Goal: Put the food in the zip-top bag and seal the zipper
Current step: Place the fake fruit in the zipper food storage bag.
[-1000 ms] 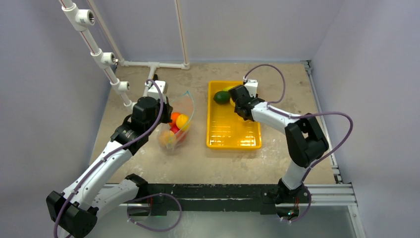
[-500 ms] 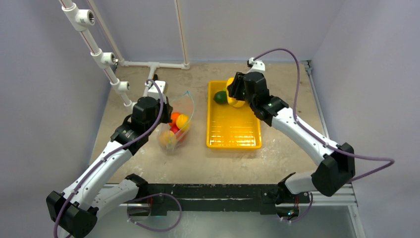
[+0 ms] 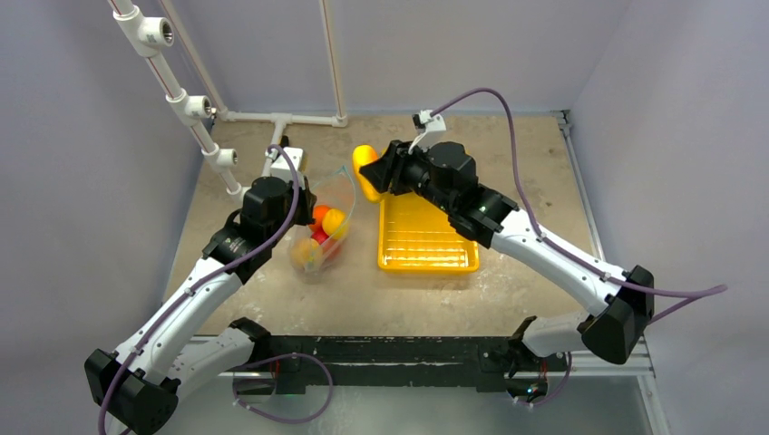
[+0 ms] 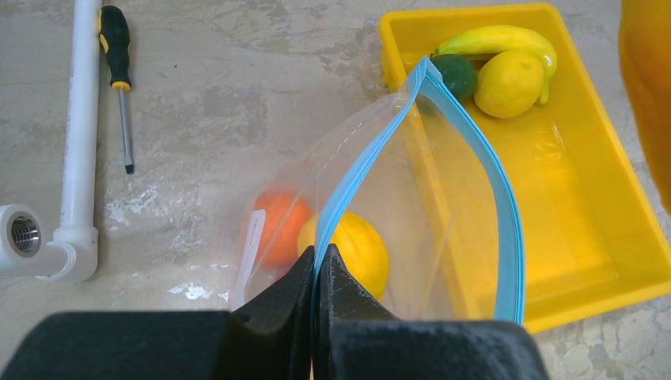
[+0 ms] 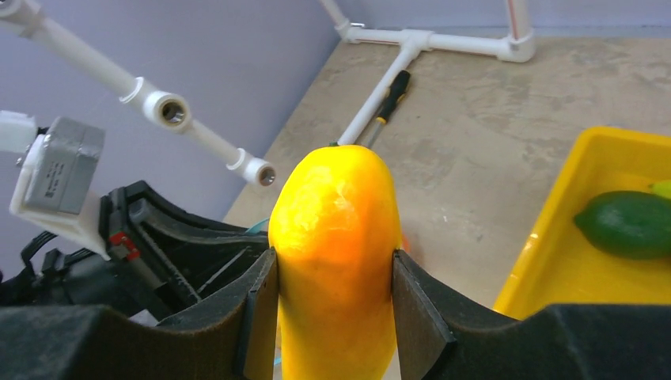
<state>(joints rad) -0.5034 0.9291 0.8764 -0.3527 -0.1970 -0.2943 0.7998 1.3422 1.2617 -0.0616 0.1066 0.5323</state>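
Note:
The clear zip-top bag (image 3: 328,213) stands open left of the yellow tray (image 3: 426,258). My left gripper (image 4: 320,255) is shut on the near end of its teal-blue zipper (image 4: 506,229), holding the mouth up. Inside the bag lie an orange piece (image 4: 277,229) and a yellow one (image 4: 365,255). My right gripper (image 5: 334,265) is shut on a long yellow-orange fruit (image 5: 336,214), held in the air between tray and bag (image 3: 365,168). A banana (image 4: 498,39), a lemon (image 4: 508,83) and a dark green piece (image 4: 457,73) lie at the tray's far end.
White pipe framework (image 3: 195,109) runs along the left and back of the table. A screwdriver (image 4: 119,71) lies beside a pipe (image 4: 79,119) left of the bag. Walls close in the back and both sides.
My right gripper has lifted the yellow-orange fruit out of the tray's far end and carried it left toward the bag's mouth. The left arm and the bag have not moved.

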